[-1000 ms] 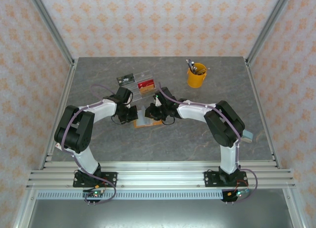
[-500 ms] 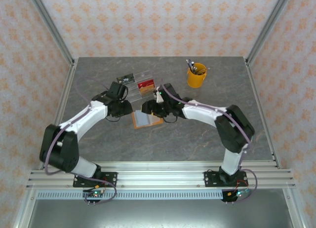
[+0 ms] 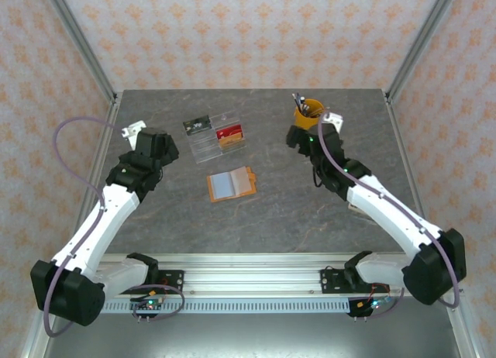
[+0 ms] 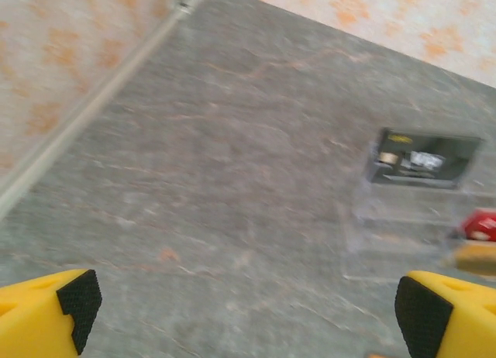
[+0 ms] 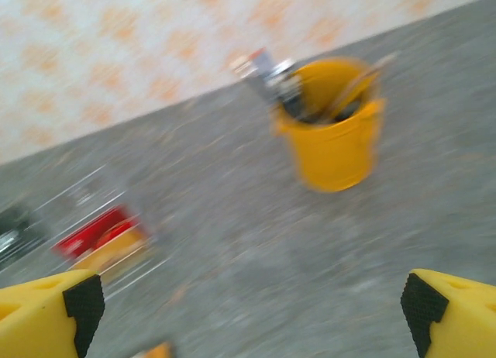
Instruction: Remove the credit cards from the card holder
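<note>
Both arm bases sit at the near edge of the worktop (image 3: 271, 218), with the left arm reaching out along the left side and the right arm along the right. Card holder (image 3: 231, 184) lies mid-worktop between the two arms. It's opened flat, orange-tan border, grey-blue inner panel facing up. Nothing touches it and it's well apart from both sets of fingers. From above you can't tell whether any card sits in its pockets. Left fingers (image 4: 77, 300) are spread wide with nothing between them, held above bare worktop near the left wall, left of the tray. Right fingers (image 5: 84, 304) are likewise spread wide and empty, just on the near side of the yellow cup (image 3: 308, 119). Beyond the holder is the clear acrylic tray (image 3: 208, 145). The credit cards (image 3: 229, 131) you can see are in it: a red one in a right-hand compartment, and a tan-orange one just beside it on the near side. A dark card-like piece (image 3: 198, 125) with light print sits in the far-left compartment. Both wrist views are blurred, so no finer detail on the cards. The cup stands upright at the far right with a few thin tools sticking out; can't tell what kind.
</note>
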Tool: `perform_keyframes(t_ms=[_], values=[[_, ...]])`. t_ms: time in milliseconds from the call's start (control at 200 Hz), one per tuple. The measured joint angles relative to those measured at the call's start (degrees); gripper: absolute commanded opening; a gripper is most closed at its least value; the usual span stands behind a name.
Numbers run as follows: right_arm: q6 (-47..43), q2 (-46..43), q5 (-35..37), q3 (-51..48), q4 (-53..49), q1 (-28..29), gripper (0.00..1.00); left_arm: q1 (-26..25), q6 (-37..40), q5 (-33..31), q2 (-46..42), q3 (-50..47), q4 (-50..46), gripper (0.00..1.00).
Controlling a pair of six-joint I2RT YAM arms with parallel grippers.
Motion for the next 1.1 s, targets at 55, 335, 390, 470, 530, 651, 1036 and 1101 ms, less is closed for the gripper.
perform_keyframes(t_ms=[55, 335, 390, 470, 530, 651, 1036, 1101], values=[[-1.36, -1.31, 5.33, -1.22, -0.11, -1.55, 1.0, 1.29, 0.98, -1.84, -0.24, -2.67, 2.32, 1.0], [-8.79, -3.72, 17.46, -15.63, 8.0, -11.96, 1.0, 4.15, 10.38, -6.64, 1.64, -17.64, 19.12, 1.0], [-10.67, -3.8, 17.53, -19.87, 12.52, -13.73, 1.0, 5.07, 12.39, -6.32, 2.99, -19.1, 23.12, 1.0], [-13.22, -3.58, 16.79, -24.52, 16.81, -15.85, 1.0, 6.86, 15.23, -4.61, 5.25, -21.05, 28.85, 1.0], [-14.62, -2.78, 15.8, -26.27, 19.45, -17.55, 1.0, 8.07, 17.14, -2.82, 6.49, -22.67, 33.14, 1.0], [-16.24, 0.09, 13.2, -27.98, 26.18, -20.46, 1.0, 10.01, 20.39, 1.4, 8.48, -25.42, 40.26, 1.0], [-19.28, 10.05, -0.07, -32.15, 45.86, -25.62, 1.0, 12.0, 24.94, 17.99, 11.56, -33.42, 62.01, 1.0], [-19.65, 12.35, -1.88, -32.89, 49.03, -25.92, 1.0, 12.0, 25.0, 19.06, 12.26, -34.6, 65.07, 1.0]])
